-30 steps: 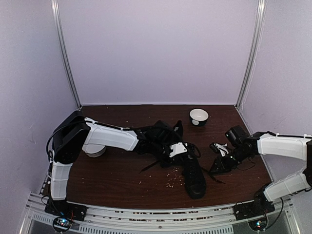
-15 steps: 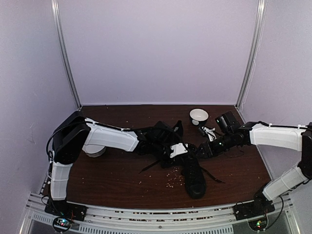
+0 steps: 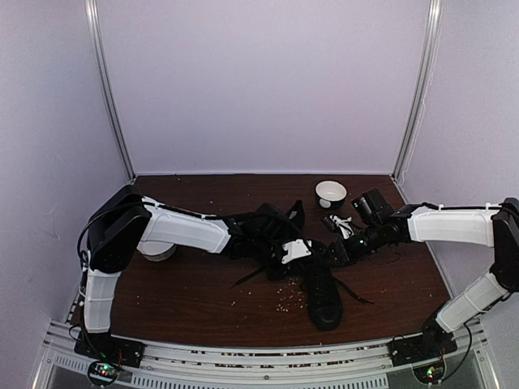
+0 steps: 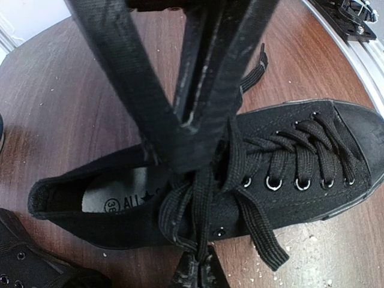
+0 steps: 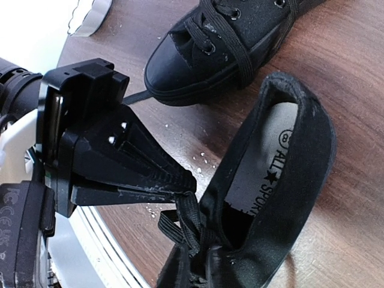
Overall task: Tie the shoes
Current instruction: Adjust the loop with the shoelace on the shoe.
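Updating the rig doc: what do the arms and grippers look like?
Left arm and right arm: white shells, black joints, thin black cables looping off the lower links. Left gripper and right gripper: black, with white wrist pieces. The left's fingers are long, tapered, scuffed.

The two low-top canvas sneakers (image 3: 323, 296) are black all over, flat woven laces (image 4: 258, 231) included, with silver metal eyelets (image 4: 271, 182) and a pale grey insole (image 4: 114, 201) printed in black. The wood-grain bench (image 3: 203, 300) is dark reddish-brown, flecked with pale crumbs (image 3: 284, 304); the small round bowl (image 3: 331, 193) is white inside and black outside.
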### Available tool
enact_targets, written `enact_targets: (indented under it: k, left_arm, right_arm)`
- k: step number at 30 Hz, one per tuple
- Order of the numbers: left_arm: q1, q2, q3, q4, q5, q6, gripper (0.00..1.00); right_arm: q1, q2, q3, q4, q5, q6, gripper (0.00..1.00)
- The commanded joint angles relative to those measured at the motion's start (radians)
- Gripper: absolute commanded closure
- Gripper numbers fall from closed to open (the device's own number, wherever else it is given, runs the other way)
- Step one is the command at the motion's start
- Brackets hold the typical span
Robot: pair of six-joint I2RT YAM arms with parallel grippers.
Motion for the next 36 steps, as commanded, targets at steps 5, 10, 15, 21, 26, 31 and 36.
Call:
enact_targets:
  k: [5, 10, 15, 21, 26, 31, 36]
  left_arm:
    - [-0.003, -0.04, -0.012, 0.036, -0.009, 0.007, 1.0]
    - [-0.007, -0.131, -0.118, 0.195, -0.069, 0.023, 0.73]
    - [-0.016, -0.163, -0.142, 0.244, -0.136, 0.109, 0.38]
    - [-0.047, -0.151, -0.094, 0.208, -0.131, 0.201, 0.23]
    - [-0.076, -0.082, -0.021, 0.17, -0.136, 0.237, 0.2]
    - [-0.086, -0.043, 0.007, 0.19, -0.161, 0.231, 0.22]
    - [-0.086, -0.011, 0.029, 0.136, -0.135, 0.262, 0.25]
  right_arm:
    - [0.007, -0.008, 0.023, 0.007, -0.027, -0.011, 1.0]
    - [0.008, -0.025, 0.024, 0.001, -0.049, -0.025, 1.0]
    - [0.008, -0.032, 0.023, -0.003, -0.056, -0.037, 1.0]
    - [0.007, -0.043, 0.027, -0.019, -0.058, -0.056, 1.0]
    - [0.004, -0.058, 0.023, -0.028, -0.059, -0.065, 1.0]
    - [0.0, -0.073, 0.015, -0.015, -0.074, -0.059, 1.0]
    - [-0.005, -0.07, 0.01, -0.014, -0.076, -0.061, 1.0]
